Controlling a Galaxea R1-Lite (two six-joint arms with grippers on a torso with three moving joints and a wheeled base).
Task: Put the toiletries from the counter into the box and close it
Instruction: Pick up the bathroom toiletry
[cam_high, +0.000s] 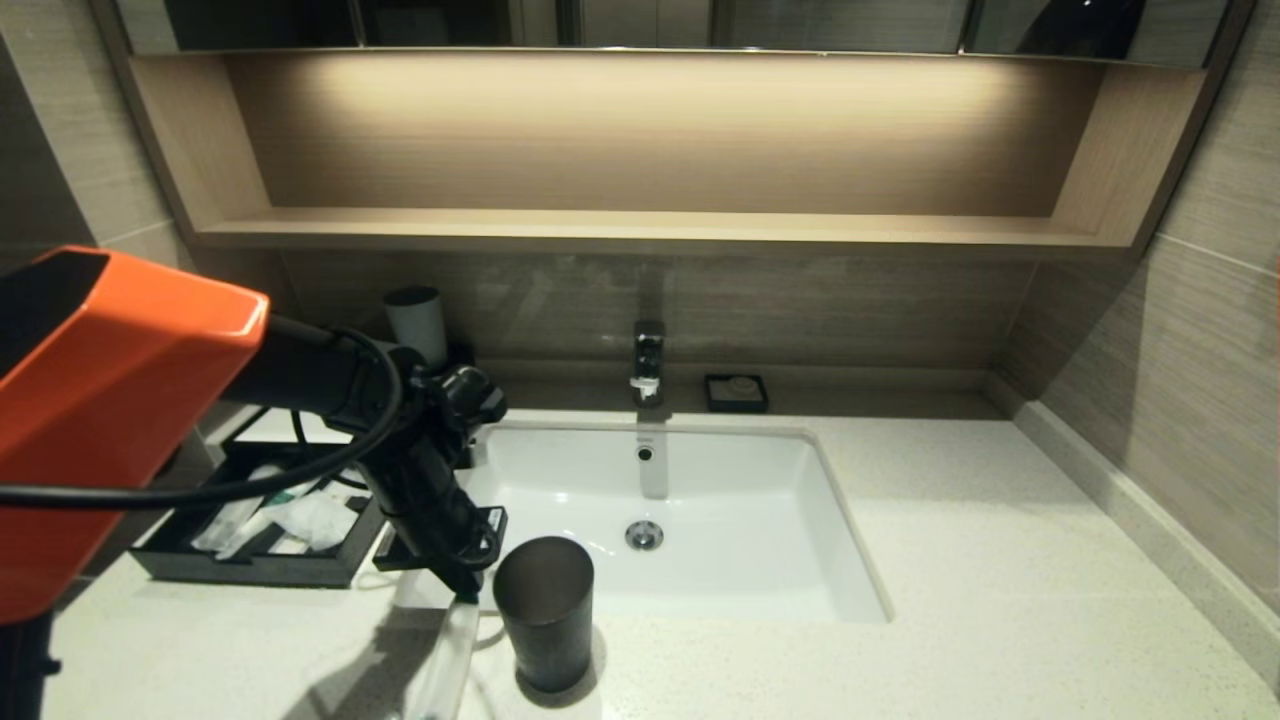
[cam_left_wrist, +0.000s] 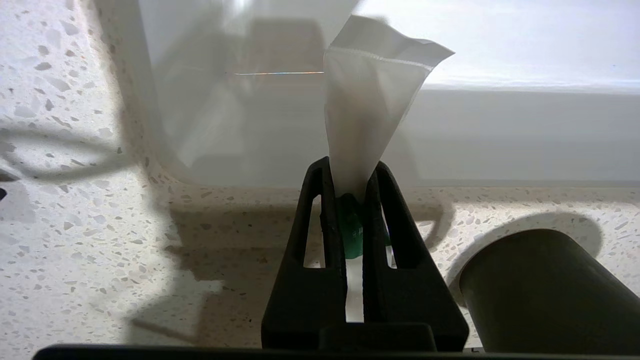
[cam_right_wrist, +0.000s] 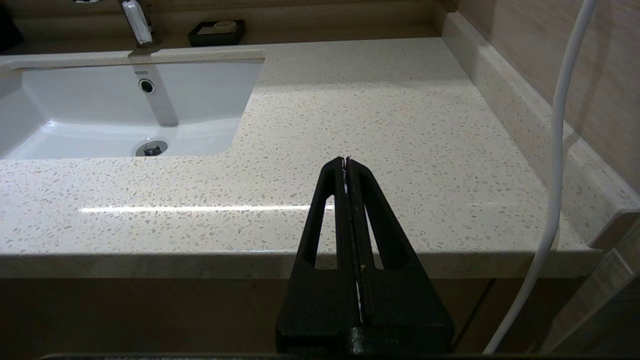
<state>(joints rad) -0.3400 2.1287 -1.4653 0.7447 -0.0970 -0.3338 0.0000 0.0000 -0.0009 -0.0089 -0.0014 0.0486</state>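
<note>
in the head view the left gripper (cam_high: 462, 592) points down at the lower middle-left of the frame, just beside the dark cup (cam_high: 544, 610), and a long pale packet (cam_high: 445, 660) hangs from it toward the bottom edge; it seems held by one end so it can be carried lengthwise to the box (cam_high: 255, 520), which lies at the middle left on the worktop (cam_high: 1000, 600) with its drawer pulled open, presumably to receive it. pale wrapped items already lie in that drawer, but the arm and its cable cross them, so i cannot tell whether the other packet is among them, and the box's top panel is hidden behind the orange arm shell. the lower end of the hanging packet runs off the frame. in the left wrist view the left gripper (cam_left_wrist: 350, 195) is clamped on the packet (cam_left_wrist: 367, 110) right at its green band, in the centre of the frame, with the loose wrapper end fanning above the tips against the white basin (cam_left_wrist: 500, 135); the grip near the label likely catches the firmer contents instead of empty film. the cup (cam_left_wrist: 545, 290) is cut off at the lower right. in the right wrist view the right gripper (cam_right_wrist: 346, 162) sits at lower centre with its tips pressed together on nothing, parked off the front edge of the worktop (cam_right_wrist: 380, 100), out of the working arm's way; the box does not appear here, and the soap dish (cam_right_wrist: 216, 31) at the upper left is too small to read.
</note>
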